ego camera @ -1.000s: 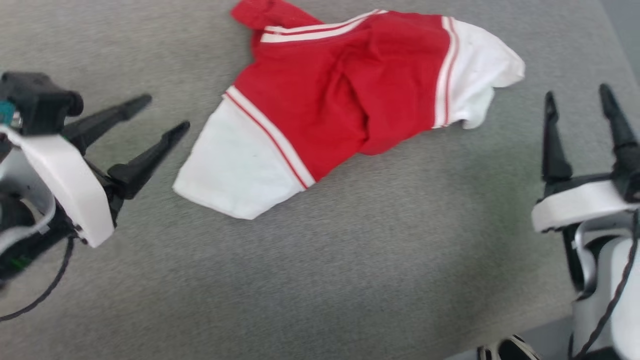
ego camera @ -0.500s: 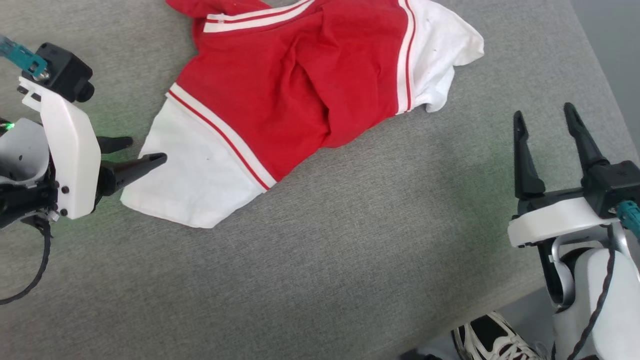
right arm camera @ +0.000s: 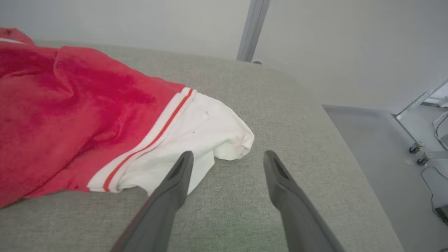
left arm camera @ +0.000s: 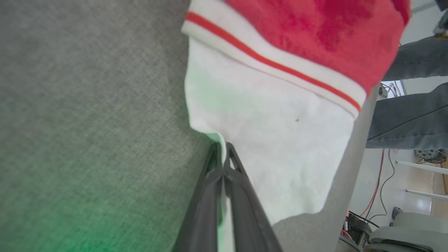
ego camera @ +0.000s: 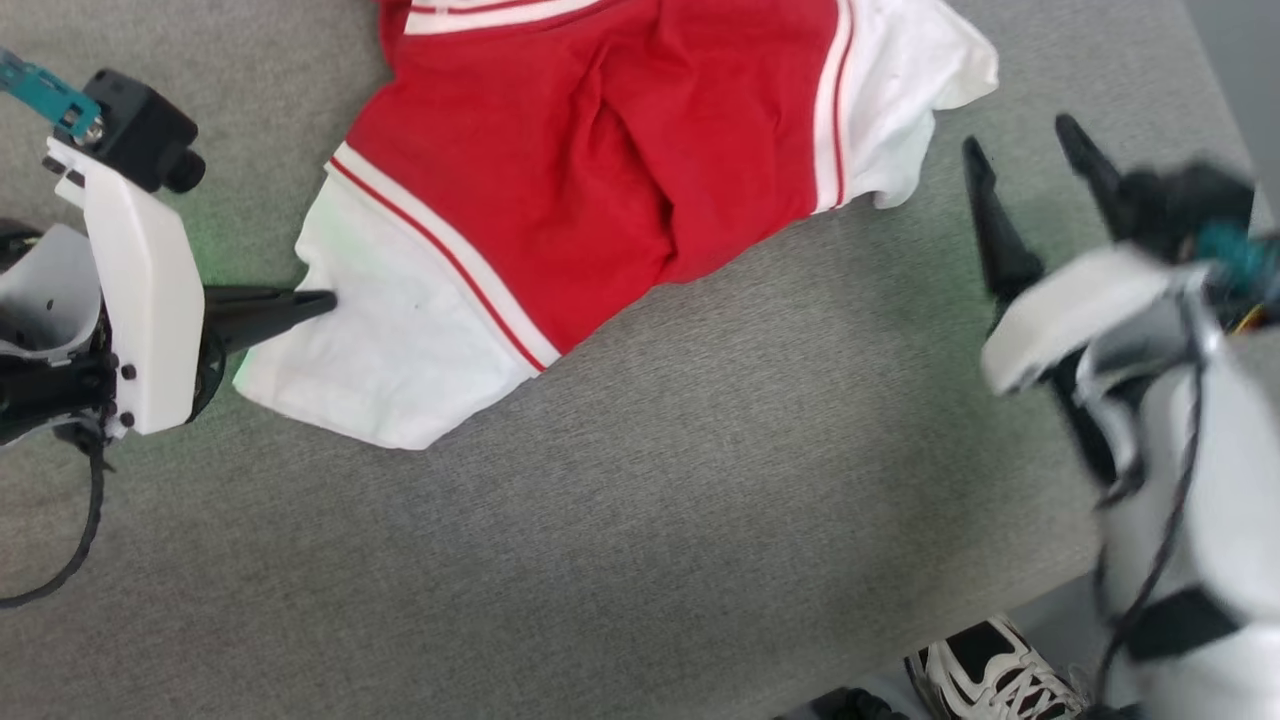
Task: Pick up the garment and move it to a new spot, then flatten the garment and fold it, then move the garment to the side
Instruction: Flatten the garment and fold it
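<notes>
Left hand [ego camera: 322, 300], fingers pinched tight together; right hand [ego camera: 1018, 135], fingers spread wide apart.

Robotics laboratory: cloth-topped desk [right arm camera: 280, 105], bare pale walls [right arm camera: 140, 21], castored metal frames [right arm camera: 413, 149] and loose cables [left arm camera: 379, 175] on a smooth floor [right arm camera: 367, 140]

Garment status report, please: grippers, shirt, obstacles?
Left gripper shut on garment, white sleeve edge. Right gripper open, near other sleeve. Garment crumpled on grey surface. Person's shoe past its edge.
</notes>
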Controlling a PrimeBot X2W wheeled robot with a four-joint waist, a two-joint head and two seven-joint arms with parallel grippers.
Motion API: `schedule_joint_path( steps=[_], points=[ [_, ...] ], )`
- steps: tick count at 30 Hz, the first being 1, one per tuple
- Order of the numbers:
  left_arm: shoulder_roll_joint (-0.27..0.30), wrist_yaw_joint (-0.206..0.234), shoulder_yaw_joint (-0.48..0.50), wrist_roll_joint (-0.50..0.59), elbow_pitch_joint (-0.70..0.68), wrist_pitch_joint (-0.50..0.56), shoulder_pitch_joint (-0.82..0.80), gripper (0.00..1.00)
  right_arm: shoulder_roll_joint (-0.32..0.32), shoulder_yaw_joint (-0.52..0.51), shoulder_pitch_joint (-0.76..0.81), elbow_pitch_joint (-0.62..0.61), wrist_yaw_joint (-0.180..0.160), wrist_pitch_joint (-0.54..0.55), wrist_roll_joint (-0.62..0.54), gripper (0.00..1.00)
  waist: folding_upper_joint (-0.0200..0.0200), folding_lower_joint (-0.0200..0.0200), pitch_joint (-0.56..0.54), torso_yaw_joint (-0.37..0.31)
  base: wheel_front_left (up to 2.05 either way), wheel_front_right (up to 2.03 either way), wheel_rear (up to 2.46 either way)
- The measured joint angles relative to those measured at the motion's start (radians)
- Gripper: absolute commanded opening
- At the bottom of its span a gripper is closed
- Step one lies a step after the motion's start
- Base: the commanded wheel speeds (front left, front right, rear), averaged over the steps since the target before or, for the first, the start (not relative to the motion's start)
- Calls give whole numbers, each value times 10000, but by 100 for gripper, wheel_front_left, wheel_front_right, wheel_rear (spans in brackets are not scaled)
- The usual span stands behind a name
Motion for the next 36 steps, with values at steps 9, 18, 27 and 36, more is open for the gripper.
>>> schedule_joint_path(
  steps=[9, 18, 27, 36],
  points=[
    [-157, -15, -94, 67, -790, -268, -662, 0, -1952, 184, -2919, 1127, 0, 3787, 2686, 100, 0, 0, 778, 576, 0, 0, 0],
    [-178, -82, -253, 23, -1538, -606, -1241, 0, -2362, 309, -3848, 1891, -6, 5455, 3795, 100, 1, 0, 1556, 1165, 0, 0, 0],
    [-56, -109, -502, 10, -1749, -941, -1564, 0, -2525, 849, -4146, 1960, -10, 5833, 4073, 0, 1, 0, 1861, 1236, 0, 0, 0],
    [-593, -4, -723, 50, -901, -2617, -1523, 0, -2894, 846, -4194, 1756, 2, 5024, 3638, 0, 0, 0, 1193, 1314, 0, 0, 0]
  ],
)
